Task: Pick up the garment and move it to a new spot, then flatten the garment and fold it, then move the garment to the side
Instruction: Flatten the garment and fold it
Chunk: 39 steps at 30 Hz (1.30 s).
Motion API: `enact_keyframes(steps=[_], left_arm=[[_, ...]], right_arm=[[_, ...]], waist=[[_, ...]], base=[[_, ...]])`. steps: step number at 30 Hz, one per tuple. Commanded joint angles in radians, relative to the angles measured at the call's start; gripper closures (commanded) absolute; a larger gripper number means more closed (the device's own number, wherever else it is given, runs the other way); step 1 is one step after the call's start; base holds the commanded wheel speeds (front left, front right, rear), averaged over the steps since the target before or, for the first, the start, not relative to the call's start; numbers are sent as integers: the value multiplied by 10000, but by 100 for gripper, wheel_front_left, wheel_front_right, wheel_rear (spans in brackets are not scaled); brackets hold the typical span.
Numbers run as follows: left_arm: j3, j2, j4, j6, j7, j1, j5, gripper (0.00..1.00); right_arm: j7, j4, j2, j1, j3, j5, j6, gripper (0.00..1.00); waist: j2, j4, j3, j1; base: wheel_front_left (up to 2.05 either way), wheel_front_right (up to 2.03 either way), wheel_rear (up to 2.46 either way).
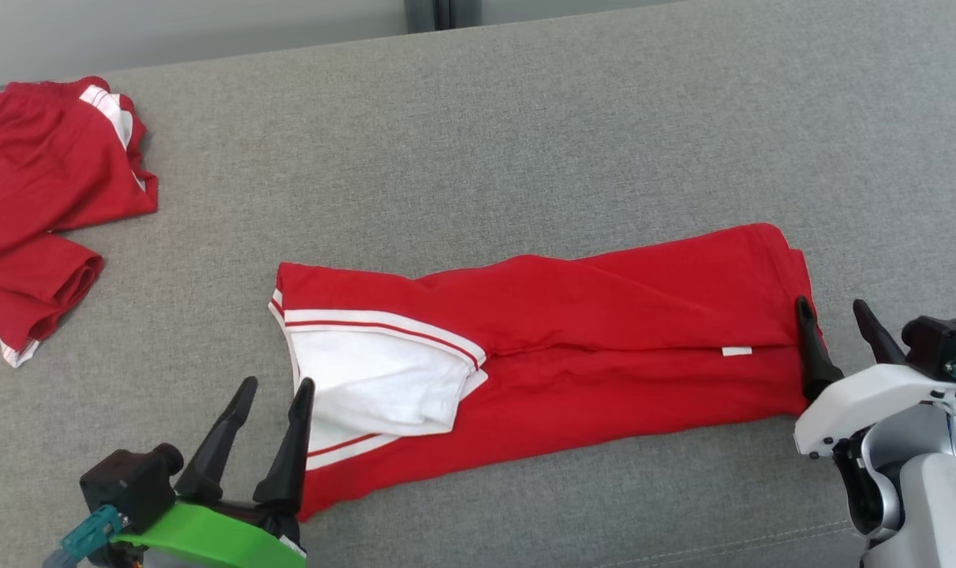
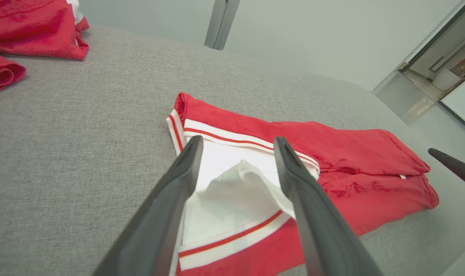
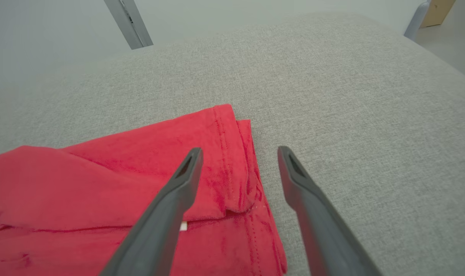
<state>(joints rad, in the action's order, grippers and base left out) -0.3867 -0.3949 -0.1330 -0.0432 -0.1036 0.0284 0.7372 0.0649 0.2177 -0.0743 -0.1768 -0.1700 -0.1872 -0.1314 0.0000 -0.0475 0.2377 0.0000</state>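
Standing wide apart and holding nothing, the left gripper [image 1: 276, 388] sits at the white-lined end of the folded red garment [image 1: 604, 347], one finger over its edge. The right gripper [image 1: 830, 312], equally spread and empty, straddles the opposite hem. The folded red garment lies lengthwise across the grey cushion [image 1: 525, 142]; a second red garment [image 1: 44, 181] lies well apart at the far left

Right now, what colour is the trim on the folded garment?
The trim is white with a thin red stripe, clearest in the left wrist view.
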Motion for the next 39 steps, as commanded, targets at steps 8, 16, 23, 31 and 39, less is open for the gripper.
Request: enact_keyframes(steps=[8, 16, 23, 31, 39], left_arm=[[640, 381, 147, -854, -1141, 271, -515, 0], [499, 401, 586, -1276, -1374, -60, -1396, 0], [469, 551, 1029, -1314, -1453, -303, -1601, 0], [594, 615, 1342, -1329, -1530, -277, -1652, 0], [622, 550, 1462, -1350, -1558, -57, -1700, 0]], right_arm=[[-180, -142, 136, 439, -521, 232, 15, 0], [863, 273, -272, 76, -69, 415, 15, 0], [1414, 1398, -762, -403, -279, 394, 15, 0], [1814, 3024, -965, -786, -235, 116, 15, 0], [1544, 3805, -1001, -1048, 301, -465, 18, 100]], waist=[[0, 116, -416, 0], [0, 412, -587, 0], [0, 887, -535, 0], [0, 1237, -550, 0], [0, 1021, -730, 0]], base=[[0, 0, 0], [0, 0, 0], [0, 0, 0], [0, 0, 0], [0, 0, 0]])
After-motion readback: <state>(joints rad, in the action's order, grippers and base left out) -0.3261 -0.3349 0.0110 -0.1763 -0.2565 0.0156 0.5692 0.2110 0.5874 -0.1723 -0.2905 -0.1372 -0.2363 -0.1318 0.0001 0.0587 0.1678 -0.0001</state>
